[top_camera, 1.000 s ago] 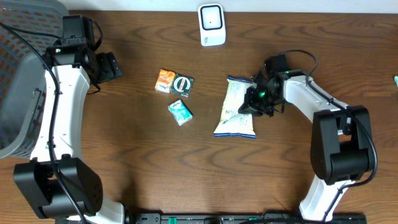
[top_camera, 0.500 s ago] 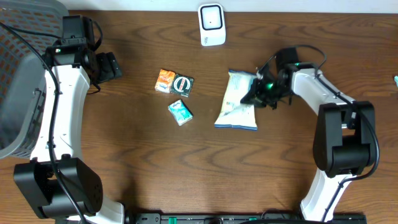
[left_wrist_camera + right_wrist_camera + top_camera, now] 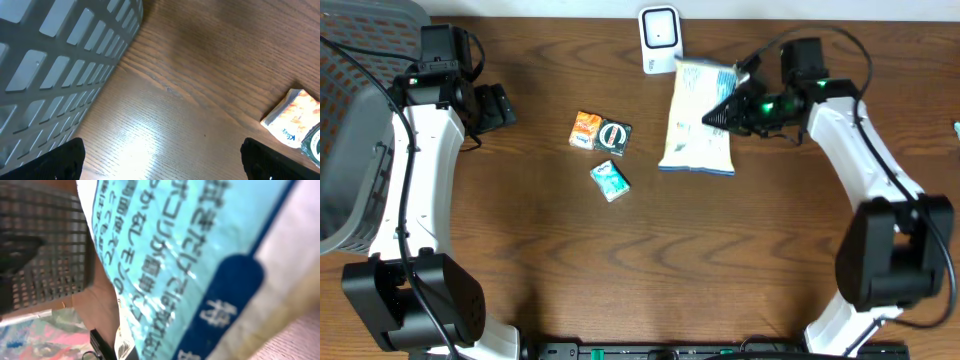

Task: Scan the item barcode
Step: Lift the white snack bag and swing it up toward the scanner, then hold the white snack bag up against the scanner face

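Far left of the overhead frame: grey mesh basket (image 3: 350, 130), only partly in view. I see nothing inside the part that shows, and the left wrist view gives only its outer wall.

Left claw (image 3: 503, 106) sits just right of the basket with its jaws wide and nothing in them. I judge it's parked out of the way.

Centre-left, three small packets lie loose on the counter (image 3: 720, 260): orange packet (image 3: 585, 130) touching dark green packet (image 3: 614, 136), and teal packet (image 3: 610, 180) just below them, apart. None is in any container, and I take them as waiting items.

Top centre: white scanner (image 3: 661, 40), standing at the counter's back edge.

Just right of the scanner and below it is the bag of cleaning wipes, lifted off the counter, its upper left corner close to the scanner. Right claw (image 3: 725, 113) is clamped tight on the bag's right edge, so most of the face stays uncovered. I read this as presenting the bag to the scanner.

In the right wrist view the bag's blue print fills the frame and I see no barcode. Which face carries it, I can't tell.
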Controlling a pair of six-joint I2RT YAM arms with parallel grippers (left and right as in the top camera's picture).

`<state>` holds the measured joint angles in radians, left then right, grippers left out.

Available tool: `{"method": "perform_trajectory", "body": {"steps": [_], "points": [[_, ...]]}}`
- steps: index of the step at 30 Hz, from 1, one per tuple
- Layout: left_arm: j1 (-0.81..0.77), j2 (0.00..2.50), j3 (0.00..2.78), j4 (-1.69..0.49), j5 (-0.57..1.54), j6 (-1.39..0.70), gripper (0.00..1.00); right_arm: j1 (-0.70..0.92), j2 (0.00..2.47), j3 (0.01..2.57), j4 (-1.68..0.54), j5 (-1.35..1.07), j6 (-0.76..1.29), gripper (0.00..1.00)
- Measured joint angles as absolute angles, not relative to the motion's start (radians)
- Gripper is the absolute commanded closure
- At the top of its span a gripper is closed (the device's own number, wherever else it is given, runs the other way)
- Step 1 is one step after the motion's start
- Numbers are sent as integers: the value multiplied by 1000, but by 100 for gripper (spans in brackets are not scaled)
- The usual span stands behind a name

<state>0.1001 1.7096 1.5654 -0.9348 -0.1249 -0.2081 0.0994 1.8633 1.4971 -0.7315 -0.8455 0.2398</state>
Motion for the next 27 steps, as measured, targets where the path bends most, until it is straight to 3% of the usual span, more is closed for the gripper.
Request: {"method": "perform_trajectory", "body": {"steps": [16,27], "points": [[100,1710,1565,-935,-125,-208,2,130,1750,1507,-446,-1028,257,99],[100,1710,1565,-935,-125,-208,3,135,1750,1507,-426,-1073,294,99]]}}
